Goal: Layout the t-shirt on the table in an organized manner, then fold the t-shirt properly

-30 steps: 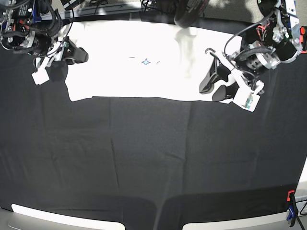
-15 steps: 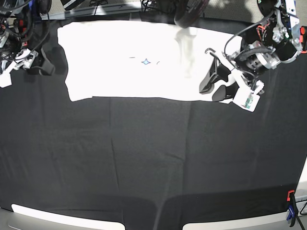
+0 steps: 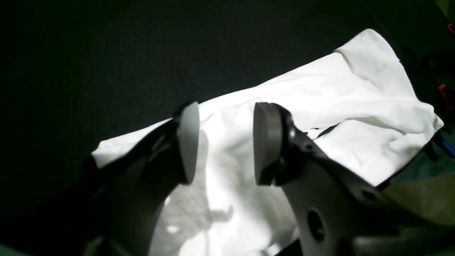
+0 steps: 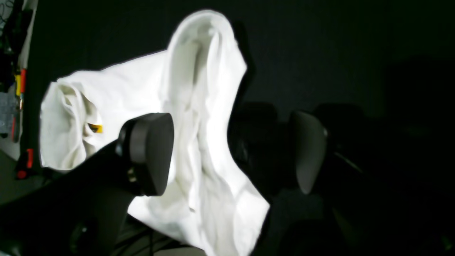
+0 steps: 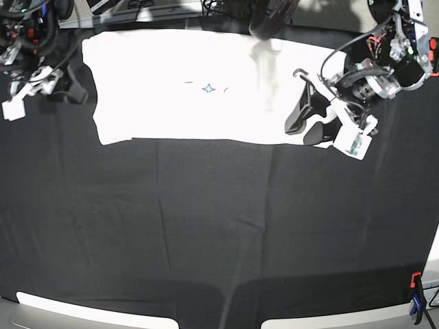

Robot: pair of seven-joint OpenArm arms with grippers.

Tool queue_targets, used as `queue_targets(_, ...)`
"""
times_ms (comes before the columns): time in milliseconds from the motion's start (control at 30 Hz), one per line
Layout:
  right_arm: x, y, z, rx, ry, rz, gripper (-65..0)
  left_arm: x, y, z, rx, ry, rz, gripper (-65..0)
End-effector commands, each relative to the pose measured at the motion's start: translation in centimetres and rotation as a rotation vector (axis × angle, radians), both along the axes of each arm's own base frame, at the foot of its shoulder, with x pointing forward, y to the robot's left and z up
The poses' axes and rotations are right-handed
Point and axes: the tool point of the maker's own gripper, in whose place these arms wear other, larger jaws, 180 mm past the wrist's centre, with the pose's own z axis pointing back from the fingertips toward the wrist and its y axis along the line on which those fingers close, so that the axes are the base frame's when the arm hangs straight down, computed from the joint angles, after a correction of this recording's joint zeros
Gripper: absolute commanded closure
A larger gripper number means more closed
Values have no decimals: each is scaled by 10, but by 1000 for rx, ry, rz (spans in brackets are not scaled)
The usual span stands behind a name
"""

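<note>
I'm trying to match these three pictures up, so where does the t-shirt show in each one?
Base view: t-shirt spread along the top, centred.
Left wrist view: t-shirt runs from lower centre to the right edge.
Right wrist view: t-shirt fills left and centre.
Shared landmark: the black table under it.

Free room and obstacles, located relative to the t-shirt [image 5: 185,86]. Nearer the camera than the shirt's front hem, the black-draped table [image 5: 219,226] lies bare across its full width, offering unobstructed passage. At the shirt's base-view right end, the left gripper [image 5: 308,118] stands over the cloth, jaws parted (nothing between them). Off the opposite end, the right gripper [image 5: 55,86] occupies the bare table, apart from the shirt. A clamp [image 5: 416,296] marks the table's near right corner.
</note>
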Motion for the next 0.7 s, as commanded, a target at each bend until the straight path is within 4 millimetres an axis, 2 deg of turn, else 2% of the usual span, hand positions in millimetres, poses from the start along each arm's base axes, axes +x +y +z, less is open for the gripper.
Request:
queue_targets(0, 6, -2, 9, -13, -41, 3, -475, 4, -2, 14, -29, -48, 3, -232)
queue_targets(167, 0, 13, -3, 29, -27, -21, -474, 5, -2, 15, -34, -54, 5, -232)
queue_targets(500, -2, 36, -13, 88, -17, -15, -470, 5, -2, 15, -34, -54, 5, -232)
queue_targets(567, 0, 48, -17, 104, -6, 23, -470, 5, -2, 15, -33, -54, 5, -232)
queue_targets(667, 0, 79, -25, 139, 21, 110, -470, 5, -2, 15, -33, -54, 5, -232)
